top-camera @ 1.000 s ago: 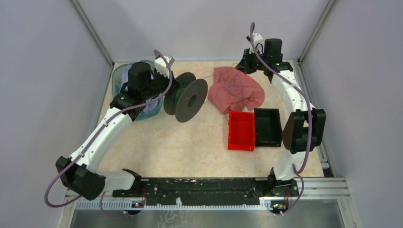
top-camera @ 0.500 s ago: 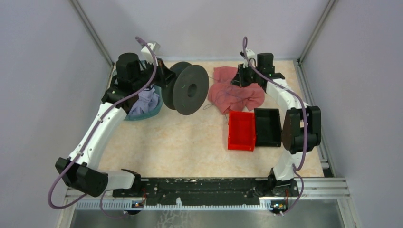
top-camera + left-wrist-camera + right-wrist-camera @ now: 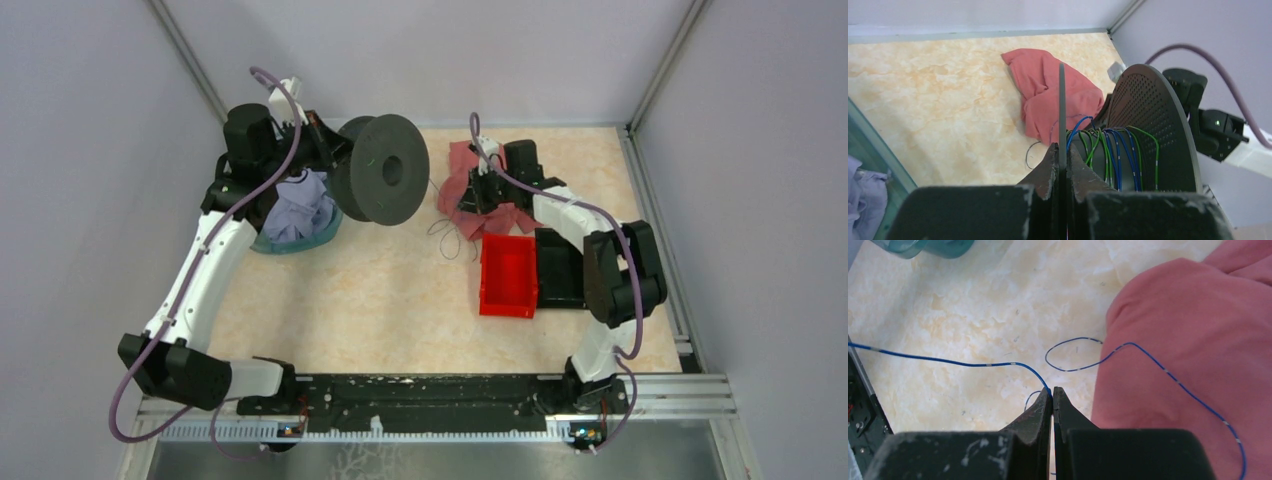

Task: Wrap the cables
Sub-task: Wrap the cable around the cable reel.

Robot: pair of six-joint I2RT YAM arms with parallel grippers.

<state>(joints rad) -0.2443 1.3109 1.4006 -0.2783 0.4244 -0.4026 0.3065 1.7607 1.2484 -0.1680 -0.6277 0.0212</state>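
Observation:
The cable is a very thin blue wire with pale marks [image 3: 948,361]. It runs from the left to my right gripper [image 3: 1052,392], which is shut on it, and loops on over the red cloth [image 3: 1188,355]. In the top view it lies in dark curly loops [image 3: 452,238] on the table in front of the cloth [image 3: 462,160]. My left gripper [image 3: 1062,150] is shut on the edge of one flange of the black spool [image 3: 1148,130], which carries blue and green wire turns [image 3: 1108,150]. It holds the spool [image 3: 385,170] up at the back left. My right gripper [image 3: 478,195] hangs low over the cloth.
A red bin [image 3: 507,275] and a black bin [image 3: 562,268] stand side by side in front of the cloth. A teal bowl [image 3: 275,243] with a lilac cloth [image 3: 300,205] sits at the left under the left arm. Grey walls close in the table.
My left arm has lifted the spool and carried it back and left. My right gripper has moved left and forward from the back wall, over the red cloth, drawing the cable with it.

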